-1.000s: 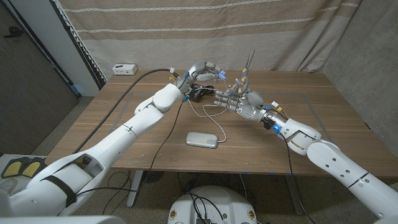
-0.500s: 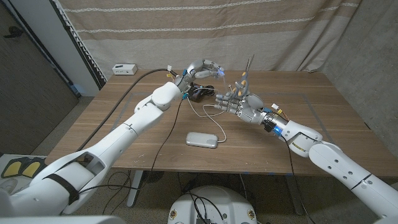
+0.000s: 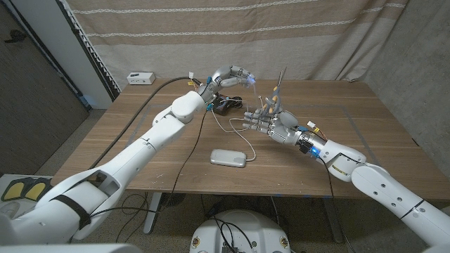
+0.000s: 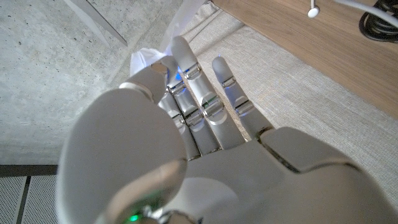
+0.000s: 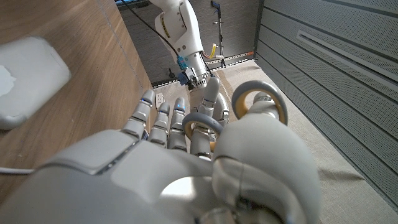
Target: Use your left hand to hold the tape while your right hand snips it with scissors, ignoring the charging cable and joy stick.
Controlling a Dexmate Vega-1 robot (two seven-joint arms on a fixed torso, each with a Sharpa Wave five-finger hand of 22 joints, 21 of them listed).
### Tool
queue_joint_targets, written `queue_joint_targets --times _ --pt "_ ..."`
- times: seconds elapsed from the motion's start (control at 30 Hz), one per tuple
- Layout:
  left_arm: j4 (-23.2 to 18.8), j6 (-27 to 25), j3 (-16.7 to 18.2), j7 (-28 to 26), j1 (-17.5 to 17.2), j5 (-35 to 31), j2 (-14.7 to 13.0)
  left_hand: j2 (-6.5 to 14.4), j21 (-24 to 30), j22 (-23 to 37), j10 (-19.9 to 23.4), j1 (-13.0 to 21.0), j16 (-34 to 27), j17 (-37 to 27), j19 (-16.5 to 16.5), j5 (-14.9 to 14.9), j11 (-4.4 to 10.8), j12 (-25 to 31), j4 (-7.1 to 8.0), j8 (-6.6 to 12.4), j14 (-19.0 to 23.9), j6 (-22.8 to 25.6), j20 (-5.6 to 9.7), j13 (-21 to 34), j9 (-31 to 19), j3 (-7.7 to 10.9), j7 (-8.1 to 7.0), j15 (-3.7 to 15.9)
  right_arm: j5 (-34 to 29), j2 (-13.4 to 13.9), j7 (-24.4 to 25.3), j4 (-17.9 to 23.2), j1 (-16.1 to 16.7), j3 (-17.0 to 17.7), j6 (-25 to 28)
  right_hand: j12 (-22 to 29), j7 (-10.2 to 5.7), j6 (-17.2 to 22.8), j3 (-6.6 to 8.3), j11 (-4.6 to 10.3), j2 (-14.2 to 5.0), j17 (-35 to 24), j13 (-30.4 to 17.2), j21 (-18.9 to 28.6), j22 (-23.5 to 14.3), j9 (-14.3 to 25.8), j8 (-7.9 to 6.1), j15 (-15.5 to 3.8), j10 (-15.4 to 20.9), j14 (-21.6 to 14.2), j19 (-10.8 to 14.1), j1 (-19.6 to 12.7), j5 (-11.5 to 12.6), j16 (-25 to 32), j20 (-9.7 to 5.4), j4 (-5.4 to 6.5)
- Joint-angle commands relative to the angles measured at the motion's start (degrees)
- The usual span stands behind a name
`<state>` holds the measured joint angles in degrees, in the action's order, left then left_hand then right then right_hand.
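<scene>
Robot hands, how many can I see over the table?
2. The left hand is raised over the table's far side, holding something white. The right hand is over the middle, holding the scissors with blades pointing up.

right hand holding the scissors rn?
Yes: the right hand has its fingers through the grey-and-yellow loops of the scissors.

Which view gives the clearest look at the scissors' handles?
The right wrist view: the scissors show their grey loops with yellow lining close up, on the right hand. The head view shows them small, blades pointing up. In the left wrist view I cannot make them out.
</scene>
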<state>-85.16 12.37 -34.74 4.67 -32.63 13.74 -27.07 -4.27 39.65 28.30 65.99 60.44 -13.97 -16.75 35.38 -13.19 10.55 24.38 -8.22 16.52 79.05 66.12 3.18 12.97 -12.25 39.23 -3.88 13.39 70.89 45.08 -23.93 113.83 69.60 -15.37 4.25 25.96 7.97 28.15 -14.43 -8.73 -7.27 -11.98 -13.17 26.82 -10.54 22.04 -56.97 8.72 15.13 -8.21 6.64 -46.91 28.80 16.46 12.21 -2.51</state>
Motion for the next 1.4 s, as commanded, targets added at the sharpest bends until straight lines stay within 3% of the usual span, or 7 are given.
queue_joint_targets --times 0.03,0.4,1.4 --pt "0.03 -0.67 0.64 2.44 0.34 4.31 0.43 0.14 0.43 0.24 1.78 0.69 -0.02 -0.08 -0.28 -0.48 1.04 0.39 -0.04 0.10 0.67 0.31 7.39 11.29 -0.13 -0.41 0.45 0.14 0.31 0.72 0.71 0.85 1.56 0.35 0.16 0.25 0.28 -0.14 -0.11 -0.34 -0.46 0.03 -0.10 -0.23 -0.11 -0.15 0.49 0.35 -0.04 -0.07 0.60 0.02 -0.13 -0.29 0.25 -0.34" --pt "0.28 -1.26 1.54 5.19 0.91 9.17 1.03 0.16 1.10 0.41 2.43 0.83 -0.21 0.00 -0.40 -0.43 0.96 0.39 -0.01 0.10 0.94 0.92 7.49 10.94 0.08 -0.59 0.80 0.08 -0.09 0.90 1.01 1.32 2.46 1.12 -0.92 0.24 0.42 -0.22 -0.10 -0.48 -0.47 0.06 -0.10 -0.48 -0.11 -0.27 0.80 0.28 -0.10 -0.20 0.80 0.01 -0.17 -0.35 0.26 -0.37" --pt "4.68 -0.79 0.25 8.72 6.38 9.15 2.59 0.05 2.01 0.59 2.65 0.83 -0.25 0.24 -0.79 -0.38 1.11 0.25 0.12 -0.20 0.90 0.64 7.41 10.68 0.01 -0.87 0.46 0.08 0.38 1.29 0.04 1.64 2.36 -0.17 0.34 0.24 0.80 -0.46 -0.06 -0.78 -0.53 0.10 -0.09 -1.14 -0.12 -0.25 1.48 0.53 -0.12 -0.65 1.53 0.10 -0.32 -0.48 0.28 -0.39"
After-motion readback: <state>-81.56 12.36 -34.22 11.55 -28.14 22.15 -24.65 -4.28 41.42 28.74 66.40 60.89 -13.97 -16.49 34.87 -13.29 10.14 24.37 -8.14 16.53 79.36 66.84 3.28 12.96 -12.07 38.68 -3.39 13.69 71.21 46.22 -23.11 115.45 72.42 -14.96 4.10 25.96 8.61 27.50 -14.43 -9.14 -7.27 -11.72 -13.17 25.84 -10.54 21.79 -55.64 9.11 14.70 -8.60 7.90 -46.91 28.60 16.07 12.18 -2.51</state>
